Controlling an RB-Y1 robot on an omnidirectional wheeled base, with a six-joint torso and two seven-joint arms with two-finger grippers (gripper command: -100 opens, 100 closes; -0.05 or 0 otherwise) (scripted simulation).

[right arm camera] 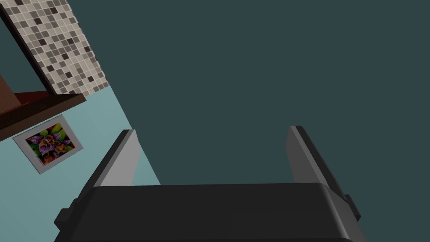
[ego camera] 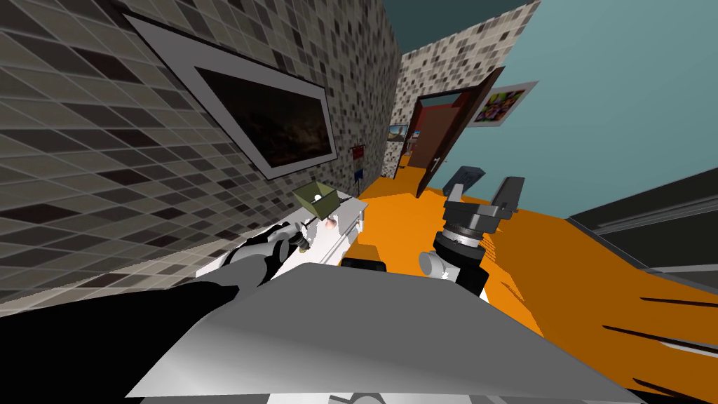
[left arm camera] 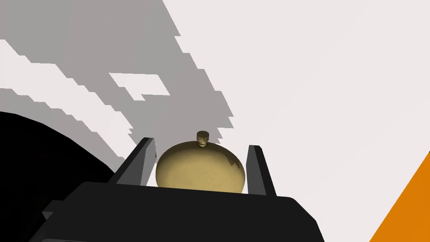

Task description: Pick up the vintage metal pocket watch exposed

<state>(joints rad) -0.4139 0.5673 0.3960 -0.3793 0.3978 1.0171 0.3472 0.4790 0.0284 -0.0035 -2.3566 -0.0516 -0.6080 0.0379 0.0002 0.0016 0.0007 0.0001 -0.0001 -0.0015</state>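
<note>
We have the gold pocket watch (left arm camera: 200,170) between the left gripper's (left arm camera: 201,147) fingers (left arm camera: 140,161), which are open and not pressing its sides, over the white cabinet top (left arm camera: 315,84) (a blocky grey shadow is falling across it). The top is running along the tiled wall (ego camera: 105,175), with an olive box (ego camera: 315,196) at its far end. The right gripper (ego camera: 482,193) is hanging over the orange floor (ego camera: 561,245), fingers spread wide.

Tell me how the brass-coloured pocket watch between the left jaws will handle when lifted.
The pocket watch looks smooth, domed and glossy, so it may slip or pivot between flat jaws. Its round case would probably roll if dropped on the white surface. It looks rigid.
</note>
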